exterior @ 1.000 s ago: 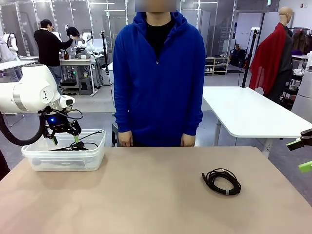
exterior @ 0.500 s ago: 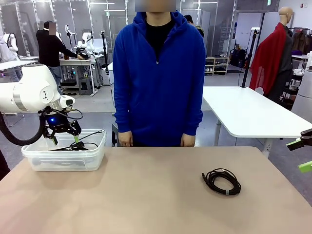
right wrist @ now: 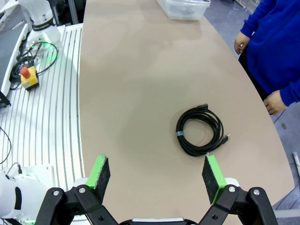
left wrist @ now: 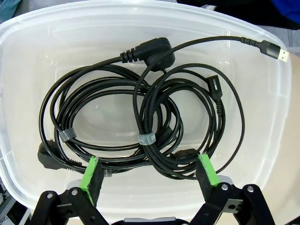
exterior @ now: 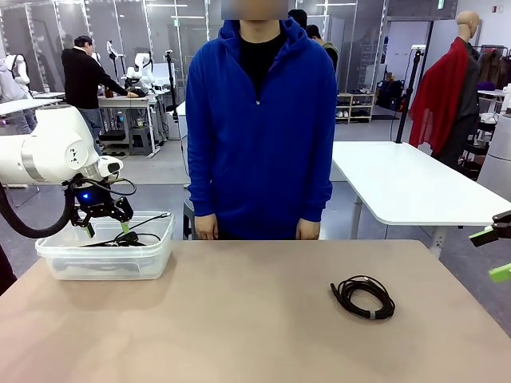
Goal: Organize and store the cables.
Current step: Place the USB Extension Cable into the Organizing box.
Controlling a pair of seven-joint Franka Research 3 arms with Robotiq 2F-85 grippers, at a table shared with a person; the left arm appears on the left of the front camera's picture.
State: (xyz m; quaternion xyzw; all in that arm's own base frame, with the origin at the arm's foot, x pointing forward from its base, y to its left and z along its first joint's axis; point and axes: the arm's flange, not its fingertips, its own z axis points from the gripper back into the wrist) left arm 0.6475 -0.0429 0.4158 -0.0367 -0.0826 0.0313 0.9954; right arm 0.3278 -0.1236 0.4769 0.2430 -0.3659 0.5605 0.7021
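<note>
Two coiled cables (left wrist: 140,126) lie in the clear plastic bin (left wrist: 28,56) beneath the spread, empty left gripper (left wrist: 149,174); a third coil (right wrist: 199,131) rests on the table (right wrist: 140,70) ahead of the released right gripper (right wrist: 157,179).

Robotics lab: background workbenches (exterior: 128,102), glass partitions (exterior: 48,32).

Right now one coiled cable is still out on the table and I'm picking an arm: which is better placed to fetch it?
Right. The right gripper hangs open facing the coiled cable; the left gripper is over the bin.
</note>
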